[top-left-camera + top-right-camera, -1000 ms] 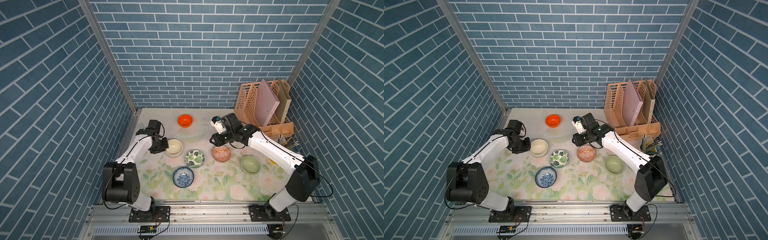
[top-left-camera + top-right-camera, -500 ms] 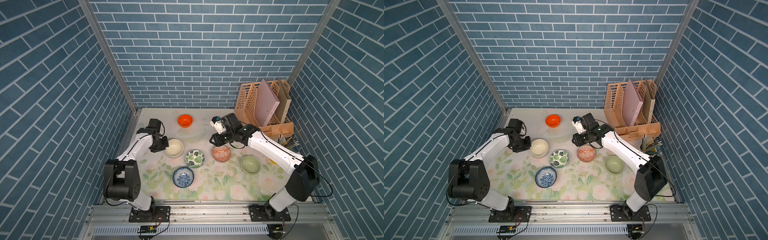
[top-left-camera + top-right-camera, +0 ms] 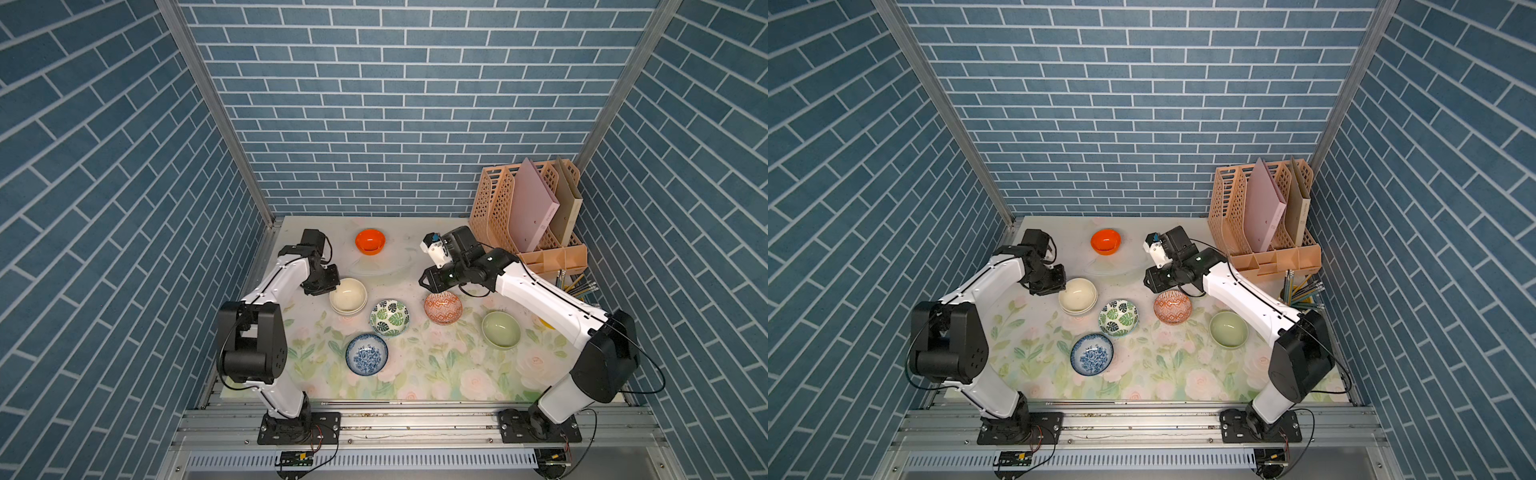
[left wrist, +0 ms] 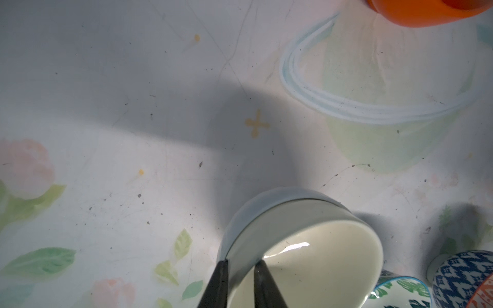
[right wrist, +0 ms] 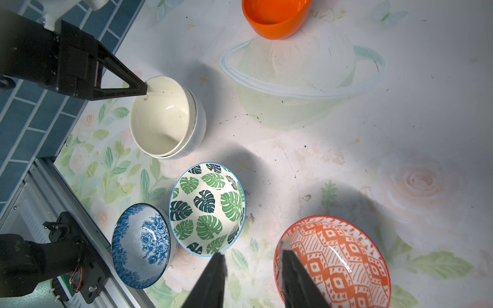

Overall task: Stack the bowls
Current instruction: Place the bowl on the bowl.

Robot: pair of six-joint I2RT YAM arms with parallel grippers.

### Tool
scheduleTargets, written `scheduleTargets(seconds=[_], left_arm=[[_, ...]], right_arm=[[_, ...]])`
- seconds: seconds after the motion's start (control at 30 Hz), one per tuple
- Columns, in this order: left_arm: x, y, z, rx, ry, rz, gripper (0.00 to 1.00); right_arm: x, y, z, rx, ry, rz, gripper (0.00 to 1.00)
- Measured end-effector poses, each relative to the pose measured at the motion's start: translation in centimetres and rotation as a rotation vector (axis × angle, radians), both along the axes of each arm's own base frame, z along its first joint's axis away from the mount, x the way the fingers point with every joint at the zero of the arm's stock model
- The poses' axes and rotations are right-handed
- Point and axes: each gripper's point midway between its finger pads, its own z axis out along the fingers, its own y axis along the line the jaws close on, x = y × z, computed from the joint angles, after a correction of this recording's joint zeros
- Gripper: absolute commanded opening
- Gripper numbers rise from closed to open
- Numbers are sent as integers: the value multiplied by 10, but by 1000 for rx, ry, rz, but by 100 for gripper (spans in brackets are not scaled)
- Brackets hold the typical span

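A cream bowl [image 3: 348, 293] [image 4: 306, 253] sits nested in a white bowl [image 5: 198, 125] at the left of the mat. My left gripper [image 4: 242, 264] stands astride the cream bowl's rim with its jaws slightly apart, one finger [image 5: 144, 92] at the rim. The leaf-print bowl [image 3: 390, 318], blue floral bowl [image 3: 366, 354], orange-red patterned bowl [image 3: 443, 306] [image 5: 336, 258], pale green bowl [image 3: 501, 329] and glossy orange bowl [image 3: 370, 240] each stand alone. My right gripper [image 5: 252, 256] [image 3: 423, 282] hovers open and empty at the patterned bowl's near rim, one finger over that rim.
A peach file organizer [image 3: 528, 216] with folders fills the back right corner. Pencils [image 3: 577, 286] stick out of a yellow cup [image 3: 546, 323] mostly hidden behind my right arm. The blue brick wall runs close along the left of the cream bowl.
My left gripper's jaws have parted a little at the cream bowl's rim. My left arm has moved a little; my right arm and all bowls stay where they were.
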Motion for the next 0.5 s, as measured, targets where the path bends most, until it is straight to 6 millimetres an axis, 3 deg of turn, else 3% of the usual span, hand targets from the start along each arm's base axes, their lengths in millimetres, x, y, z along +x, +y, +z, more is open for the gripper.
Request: scheduleTargets(seconds=[0.5], left_arm=[[-2, 0, -7, 4, 27, -13, 0]], right_arm=[[0, 0, -1, 0, 2, 1, 39]])
